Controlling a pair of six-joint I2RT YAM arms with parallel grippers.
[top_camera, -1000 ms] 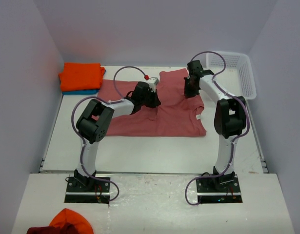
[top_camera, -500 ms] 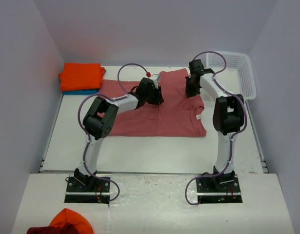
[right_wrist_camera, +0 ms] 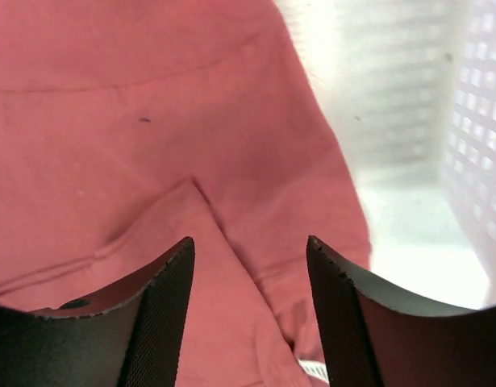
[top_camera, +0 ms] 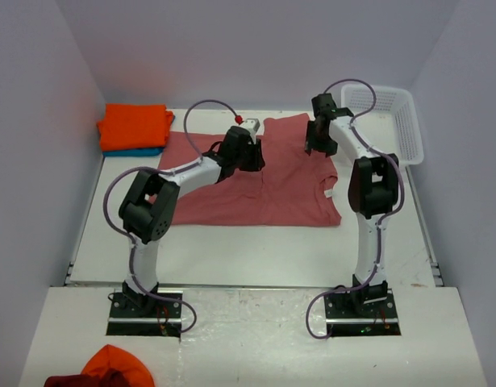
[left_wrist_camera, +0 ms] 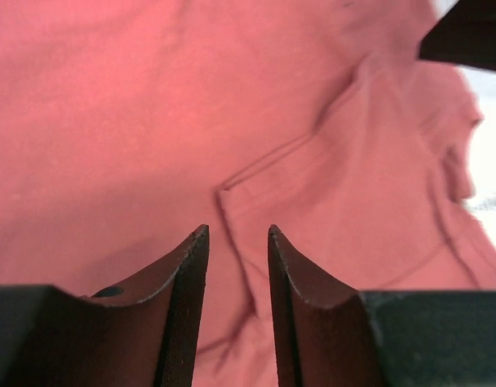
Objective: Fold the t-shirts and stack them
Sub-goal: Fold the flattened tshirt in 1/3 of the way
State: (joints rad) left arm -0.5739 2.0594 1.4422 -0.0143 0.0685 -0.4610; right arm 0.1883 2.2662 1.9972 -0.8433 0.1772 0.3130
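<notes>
Hovering above salmon-red t-shirt [top_camera: 272, 197], spread mid-table: my left gripper [left_wrist_camera: 238, 234] narrowly parted, my right gripper [right_wrist_camera: 249, 242] wider, both empty; risk: pinching only the top layer would drag the fold askew

Both arms [top_camera: 193, 170] are white with black joints. A purple cable [top_camera: 207, 103] arches behind each claw [left_wrist_camera: 238, 234]; the ribbed fingers [left_wrist_camera: 183, 314] are black.

Robot lab test cell. White desk [top_camera: 248, 242] boxed in by plain pale panels [top_camera: 38, 121] at left, back and right of frame. Left arm [top_camera: 143, 214] and right arm [top_camera: 373, 189] bolted to metal base plates [top_camera: 143, 316] at bottom edge, purple cables [top_camera: 207, 109] looping loose. Props: t-shirt [top_camera: 272, 193] mid-desk, white lattice basket [top_camera: 397, 121] upper right.
</notes>
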